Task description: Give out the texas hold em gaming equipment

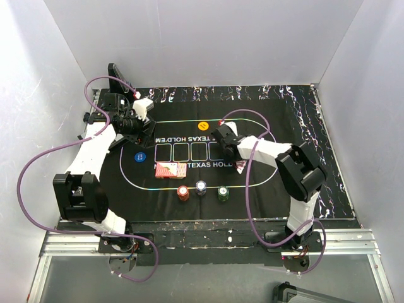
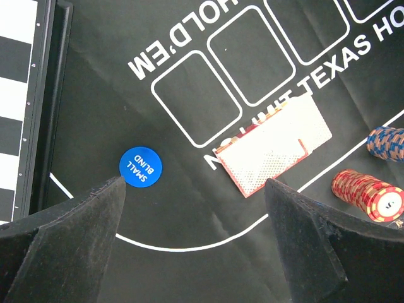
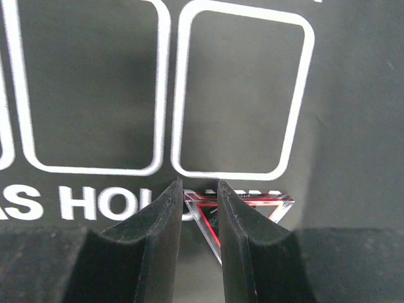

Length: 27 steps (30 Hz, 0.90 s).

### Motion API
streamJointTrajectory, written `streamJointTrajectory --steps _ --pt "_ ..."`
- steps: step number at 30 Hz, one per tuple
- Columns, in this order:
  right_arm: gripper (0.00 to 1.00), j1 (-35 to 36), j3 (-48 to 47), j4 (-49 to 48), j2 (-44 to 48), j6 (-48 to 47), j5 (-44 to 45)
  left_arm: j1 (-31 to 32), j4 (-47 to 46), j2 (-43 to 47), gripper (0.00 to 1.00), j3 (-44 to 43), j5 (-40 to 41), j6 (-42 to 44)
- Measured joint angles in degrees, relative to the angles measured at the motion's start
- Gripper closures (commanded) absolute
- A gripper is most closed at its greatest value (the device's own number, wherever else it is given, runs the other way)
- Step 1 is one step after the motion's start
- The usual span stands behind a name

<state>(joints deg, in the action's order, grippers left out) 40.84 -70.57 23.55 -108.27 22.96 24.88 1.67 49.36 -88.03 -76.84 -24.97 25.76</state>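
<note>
Triangular marker [image 3: 255, 208], clear rim, red outline, dark centre

Black playing mat [image 1: 158, 202] printed with white rounded boxes and hold'em lettering, white marbled flecks along its far and right borders, black-and-white chequered board [image 2: 12, 76] in a dark frame at the mat's edge, plain white enclosure walls [image 1: 208, 38], silver metal rail [image 1: 208, 250] along the near side, dark object [image 1: 309, 294] cut off at the bottom right corner

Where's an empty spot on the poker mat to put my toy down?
The white card boxes between orange button and card deck are bare; so is the mat strip between chip stacks and near edge. Crowded: around deck, chips, and the triangular marker by the right fingers.
</note>
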Motion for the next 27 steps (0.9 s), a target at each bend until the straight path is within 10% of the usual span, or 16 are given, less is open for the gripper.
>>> streamJointTrajectory --steps 10,27 --pt "0.65 -2.6 12.4 4.2 10.1 7.7 6.2 0.0 0.8 0.2 0.05 0.6 -0.6 1.9" --pt "0.47 -2.2 2.8 8.5 14.9 7.0 -2.8 9.0 -0.6 0.1 0.02 8.5 -2.0 14.8"
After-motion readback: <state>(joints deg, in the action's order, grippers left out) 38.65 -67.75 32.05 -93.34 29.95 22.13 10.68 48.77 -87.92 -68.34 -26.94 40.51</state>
